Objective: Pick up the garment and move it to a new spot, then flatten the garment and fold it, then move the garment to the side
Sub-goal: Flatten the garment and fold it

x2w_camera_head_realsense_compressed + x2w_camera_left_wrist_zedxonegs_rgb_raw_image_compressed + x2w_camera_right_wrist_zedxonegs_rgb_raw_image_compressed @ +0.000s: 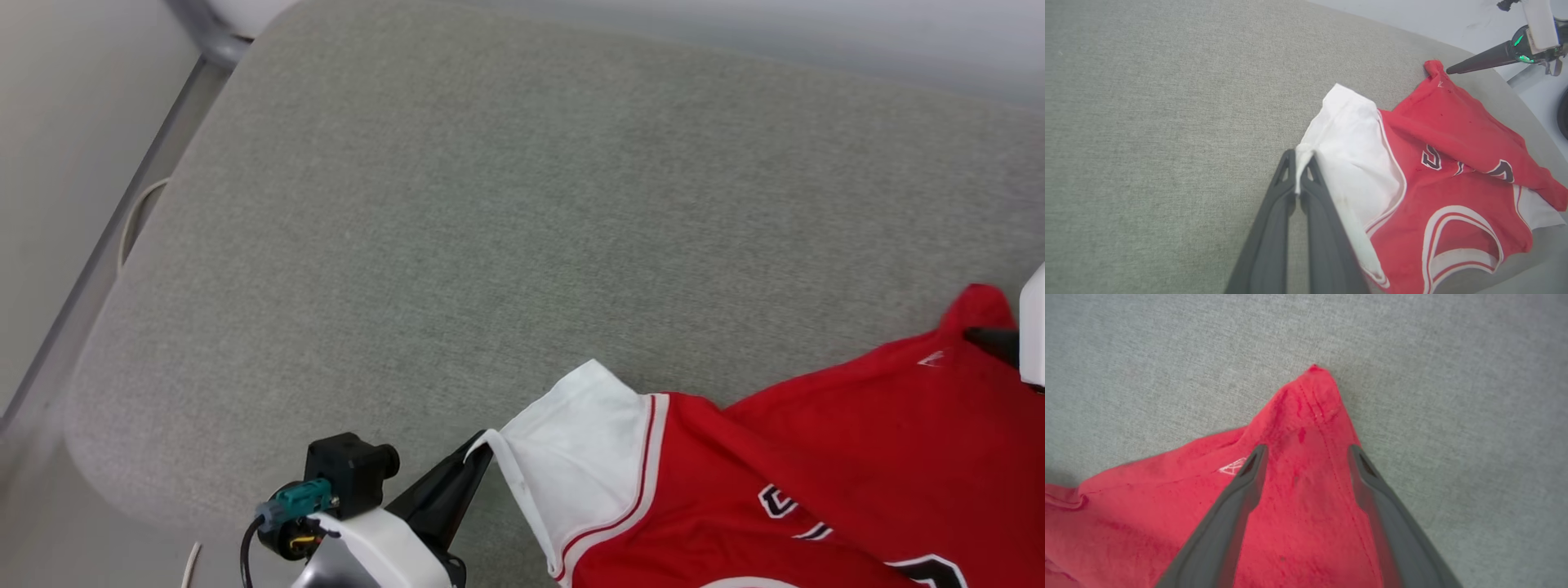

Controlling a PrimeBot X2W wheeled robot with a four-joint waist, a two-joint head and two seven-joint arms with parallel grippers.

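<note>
**Garment on cushion: left grip on sleeve, right jaws apart**

Item. The garment (816,457) is a red jersey. It lies crumpled on the near right part of the grey cushion (490,204) as the head view shows it. It is not flat: a red flap is folded down across the chest and covers part of the black, white-outlined print (1431,157). One red corner (1316,388) rises to a small peak at the far right edge. The white-and-red striped neckline (1461,241) faces the near edge of the cushion.

Sleeve. The white sleeve (571,457) is spread toward the robot's left, and its striped trim runs along the seam with the red body.

Left gripper (1300,163). The jaws are clenched on the hem of the white sleeve, with a thin fold of white cloth pinched between the two dark fingers. The sleeve edge is drawn up slightly at that point.

Right gripper (1307,451). The jaws stand wide apart and grasp nothing. The two fingers straddle the red cloth just below the peaked corner. The views do not show whether the fingertips touch the cloth.

Surroundings. The cushion has a woven grey-green cover and a rounded near-left corner. A grey metal rail (90,269) runs along its left side, with a pale cable (135,212) looped beside it.
</note>
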